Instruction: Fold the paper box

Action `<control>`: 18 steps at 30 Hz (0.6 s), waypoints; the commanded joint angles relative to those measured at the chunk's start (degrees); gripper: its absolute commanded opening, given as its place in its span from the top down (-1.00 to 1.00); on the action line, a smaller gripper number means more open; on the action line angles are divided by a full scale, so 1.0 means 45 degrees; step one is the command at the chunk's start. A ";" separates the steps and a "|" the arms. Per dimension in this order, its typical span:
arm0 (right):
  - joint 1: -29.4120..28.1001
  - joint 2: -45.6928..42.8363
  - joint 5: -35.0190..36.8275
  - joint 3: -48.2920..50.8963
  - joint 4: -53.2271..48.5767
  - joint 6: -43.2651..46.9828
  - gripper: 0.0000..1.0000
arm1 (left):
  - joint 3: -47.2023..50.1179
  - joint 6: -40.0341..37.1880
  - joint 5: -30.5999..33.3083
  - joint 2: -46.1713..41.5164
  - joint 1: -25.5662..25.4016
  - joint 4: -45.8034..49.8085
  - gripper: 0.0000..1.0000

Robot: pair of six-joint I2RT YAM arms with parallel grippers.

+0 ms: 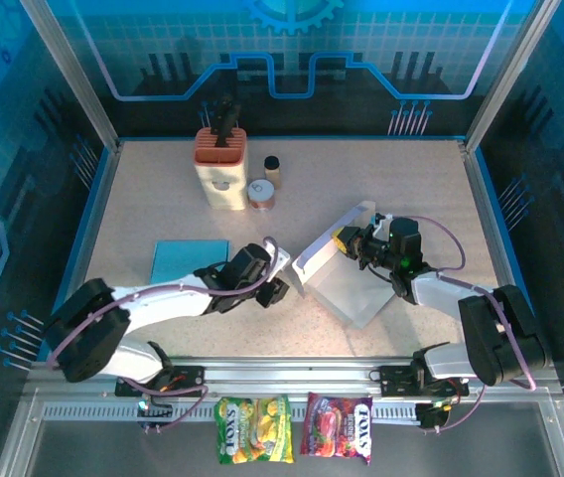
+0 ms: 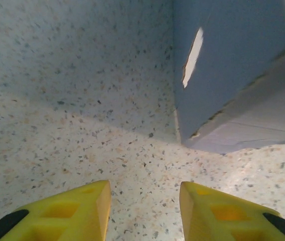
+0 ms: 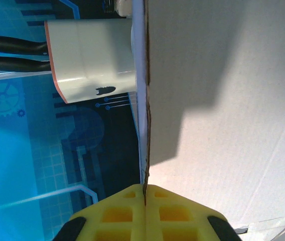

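- Yellow fingers [image 2: 67,211], square moulded pockets, black patches at outer edges.
- White arm links [image 1: 163,296], black joints [image 1: 495,333] behind the fingers.
- Mauve cables [image 1: 461,248] looping alongside.

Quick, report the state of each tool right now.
Left tool: open, nothing between its fingers.
Right tool: closed, gripping the edge of a paper box panel.

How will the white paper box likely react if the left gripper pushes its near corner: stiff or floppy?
Likely light: the shut right gripper pinches the white paper box by one thin wall edge. Probably floppy: a push from the left gripper may bend its panels or slide it over the speckled table.
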State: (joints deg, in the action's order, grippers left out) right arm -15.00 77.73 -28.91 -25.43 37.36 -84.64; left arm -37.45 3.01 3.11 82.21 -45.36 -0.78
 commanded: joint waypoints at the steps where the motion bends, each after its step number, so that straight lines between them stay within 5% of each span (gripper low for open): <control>1: -0.0128 -0.0056 0.0056 0.0065 -0.0510 0.0245 1.00 | -0.0915 -0.0762 -0.0624 0.1007 0.0016 -0.0138 0.18; 18: -0.0547 0.0080 0.0410 -0.0403 -0.0371 -0.0194 1.00 | -0.1809 -0.0231 0.0107 0.2131 -0.0652 -0.2147 0.20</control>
State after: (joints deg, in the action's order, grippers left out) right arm -15.97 77.73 -26.70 -26.04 37.12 -85.12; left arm -43.05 1.15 1.63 91.48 -47.59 -5.08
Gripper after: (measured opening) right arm 0.063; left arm 0.398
